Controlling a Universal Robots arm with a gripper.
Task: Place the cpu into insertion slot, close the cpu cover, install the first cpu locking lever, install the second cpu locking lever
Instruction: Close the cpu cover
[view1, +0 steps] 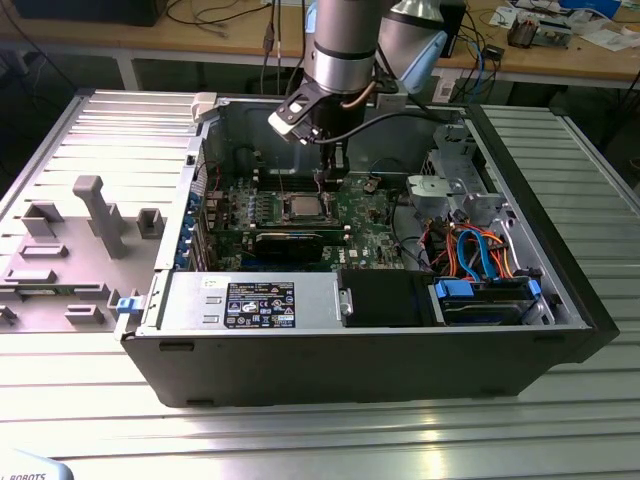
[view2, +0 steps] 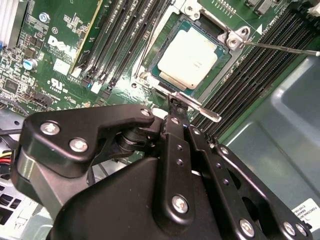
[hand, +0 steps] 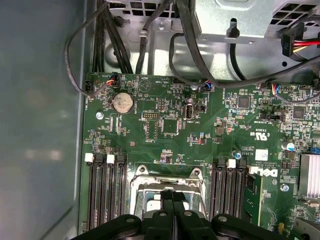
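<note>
An open computer case (view1: 330, 365) lies on the ribbed metal surface (view1: 300, 440) at mid-frame; the arm reaches down from top centre, its hand (view1: 322, 172) low over the green circuit board (view1: 378, 228), just above the cpu (view1: 303, 207) in the frame; the cpu sits in the insertion slot (view1: 283, 209); a grey moulded tray (view1: 60, 260) lies at left.

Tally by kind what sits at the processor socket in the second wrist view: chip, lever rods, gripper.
Silvery-grey square cpu: 1
Thin silver metal lever rods: 2
Black gripper: 1
Total: 4
</note>
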